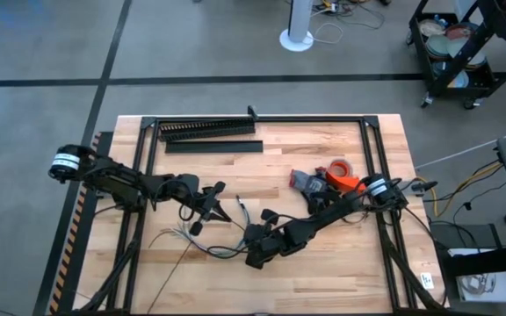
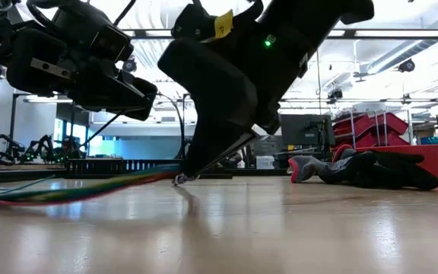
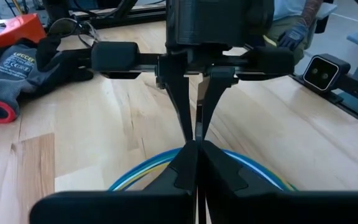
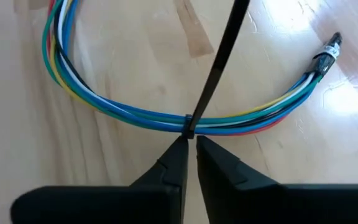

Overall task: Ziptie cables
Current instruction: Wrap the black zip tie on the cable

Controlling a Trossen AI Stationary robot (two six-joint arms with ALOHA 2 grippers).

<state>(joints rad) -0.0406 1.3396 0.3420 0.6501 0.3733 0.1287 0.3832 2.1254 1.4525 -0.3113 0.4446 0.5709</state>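
Pincer tips of the right arm were seen pressed nearly together at the worktop surface, right at the spot where a ziptie was wrapped around the cables; the narrow gap between the fingers sat on the tie's small wrapped band, so the right pincer appeared clenched on the ziptie at the bundle. From that band the dark strip rose straight and stiff away from the wood. The cables, shown in the right wrist view as blue, green, yellow, white, black and red strands lying side by side, were curved in a loop flat on the worktop, with a dark connector end lying at one tip. In the high view the right pincer was placed low at the middle of the worktop over the loose wires, and the left pincer was held just beside it, up and to the left. In the left wrist view the left pincer was shown shut, facing the right arm's fingers, with the thin strip running between both pairs of tips; whether it was gripped there cannot be told. Farther off, a grey glove and an orange tape roll lay toward the right, and a long black comb-toothed duct lay along the far edge.
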